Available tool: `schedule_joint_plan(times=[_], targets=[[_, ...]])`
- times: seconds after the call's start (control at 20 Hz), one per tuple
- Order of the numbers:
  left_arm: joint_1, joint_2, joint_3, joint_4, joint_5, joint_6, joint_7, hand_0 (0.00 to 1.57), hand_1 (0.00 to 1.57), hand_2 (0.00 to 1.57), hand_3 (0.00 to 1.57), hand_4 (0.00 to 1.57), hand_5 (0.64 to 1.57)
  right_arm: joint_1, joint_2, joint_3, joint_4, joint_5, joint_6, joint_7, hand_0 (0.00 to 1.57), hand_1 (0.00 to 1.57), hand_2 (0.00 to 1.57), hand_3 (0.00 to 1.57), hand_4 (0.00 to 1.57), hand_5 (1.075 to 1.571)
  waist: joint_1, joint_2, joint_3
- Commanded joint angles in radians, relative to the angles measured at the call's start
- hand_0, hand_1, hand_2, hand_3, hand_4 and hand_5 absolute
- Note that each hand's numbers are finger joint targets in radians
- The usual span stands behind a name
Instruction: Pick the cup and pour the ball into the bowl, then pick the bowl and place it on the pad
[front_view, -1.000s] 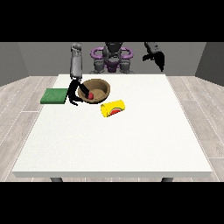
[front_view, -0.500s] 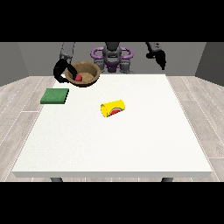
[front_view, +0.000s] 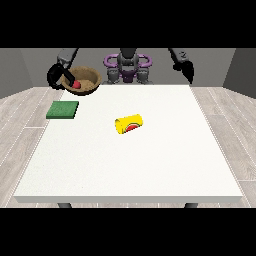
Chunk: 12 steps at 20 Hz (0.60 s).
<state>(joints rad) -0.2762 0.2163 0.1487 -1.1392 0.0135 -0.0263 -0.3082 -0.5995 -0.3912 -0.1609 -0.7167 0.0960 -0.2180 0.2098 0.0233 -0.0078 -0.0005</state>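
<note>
A brown bowl (front_view: 89, 78) is held up in the air above the table's far left corner, tilted toward the camera, with a red ball (front_view: 77, 85) inside it. The hand at the view's left (front_view: 57, 77) is curled on the bowl's left rim. A yellow cup (front_view: 129, 124) with a red and green mark lies on its side near the table's middle. A green pad (front_view: 63, 109) lies flat at the table's left edge, below and in front of the bowl. The hand at the view's right (front_view: 188, 70) hangs raised off the far right corner, holding nothing.
The white table (front_view: 130, 165) fills most of the view. The robot's torso (front_view: 128, 67) stands behind the far edge. A wooden floor lies around the table.
The hand at the view's left lifted the bowl with the ball off the table, carried it left and up, and now holds it further left. The cup and pad stayed put; the other hand moved slightly right.
</note>
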Motion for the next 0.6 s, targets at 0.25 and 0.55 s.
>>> schedule_joint_plan(times=[0.25,0.55], targets=[[-0.091,0.249,0.219,-0.013,0.195,-0.195,0.011,0.00,0.00,0.00,0.00,1.32,1.562,0.062,-0.176,-0.134,0.039,-0.075,0.097,-0.188,1.57,1.57,1.57,0.00,0.88,1.571,0.055,0.151,0.0009],[-0.097,0.447,0.385,0.160,0.302,-0.362,-0.081,0.00,0.00,0.00,0.00,1.27,1.571,0.072,-0.177,-0.143,0.006,-0.079,0.090,-0.239,1.57,1.57,1.57,0.00,0.80,1.566,0.046,0.216,-0.0004]])
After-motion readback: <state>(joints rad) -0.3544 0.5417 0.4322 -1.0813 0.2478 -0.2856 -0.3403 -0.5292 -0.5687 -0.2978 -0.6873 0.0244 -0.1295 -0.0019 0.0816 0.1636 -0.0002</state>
